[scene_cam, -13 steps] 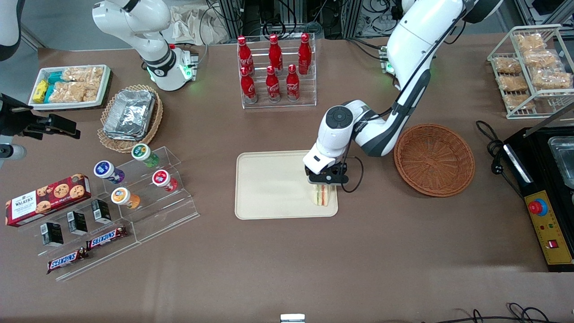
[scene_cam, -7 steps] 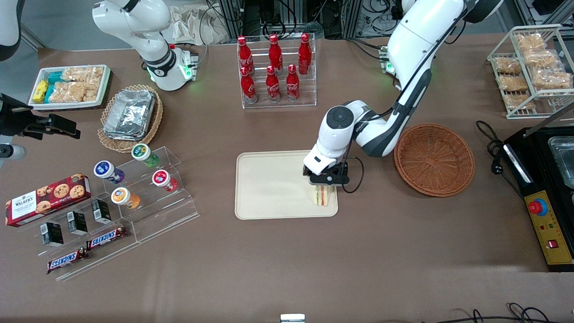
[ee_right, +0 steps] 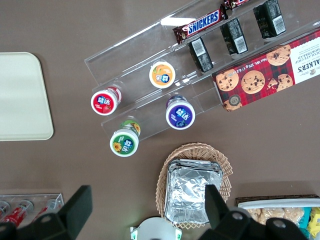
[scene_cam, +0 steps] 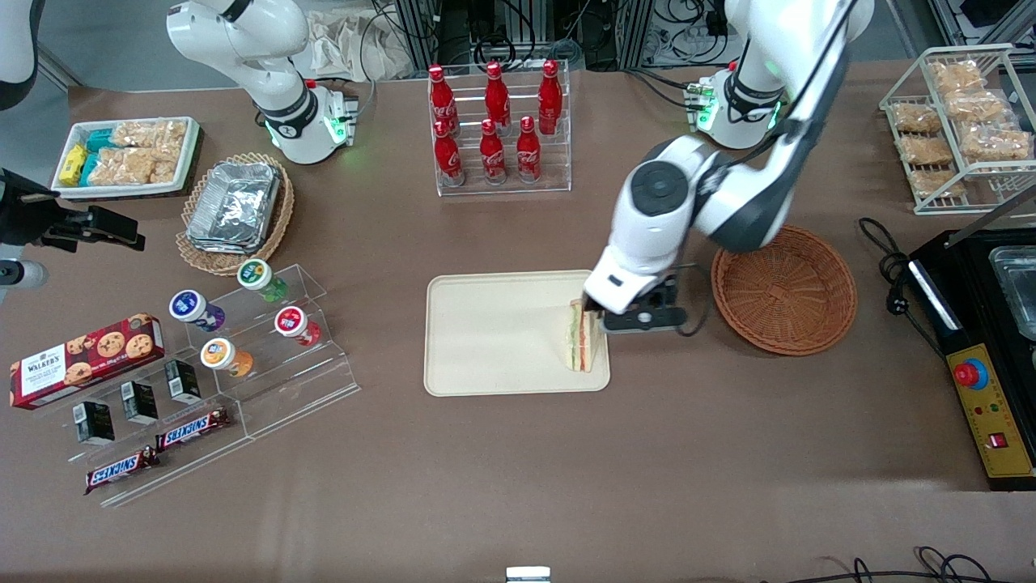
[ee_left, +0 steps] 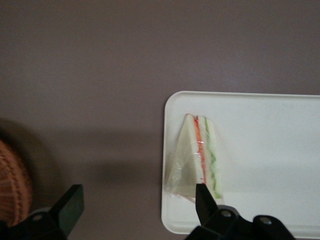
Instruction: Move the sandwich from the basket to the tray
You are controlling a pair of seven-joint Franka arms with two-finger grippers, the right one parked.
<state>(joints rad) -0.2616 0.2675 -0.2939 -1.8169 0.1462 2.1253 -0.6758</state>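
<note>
The sandwich (scene_cam: pixel 584 340) lies free on the beige tray (scene_cam: pixel 494 332), at the tray's edge toward the working arm's end. In the left wrist view the sandwich (ee_left: pixel 197 155) is wrapped in clear film on the tray (ee_left: pixel 270 130). My gripper (scene_cam: pixel 639 316) hangs open and empty above the table between the tray and the reddish-brown basket (scene_cam: pixel 783 289). In the wrist view the gripper (ee_left: pixel 137 192) has its jaws wide apart, with one fingertip (ee_left: pixel 201 196) over the sandwich's corner. The basket's rim (ee_left: pixel 12 185) shows there, and the basket is empty.
A rack of red cola bottles (scene_cam: pixel 495 121) stands farther from the camera than the tray. A clear stepped shelf with cups and snack bars (scene_cam: pixel 243 348) lies toward the parked arm's end. A black machine (scene_cam: pixel 983 324) and a wire snack rack (scene_cam: pixel 959 121) stand toward the working arm's end.
My gripper has let go of the sandwich, risen and moved off the tray toward the basket. The sandwich stays on the tray.
</note>
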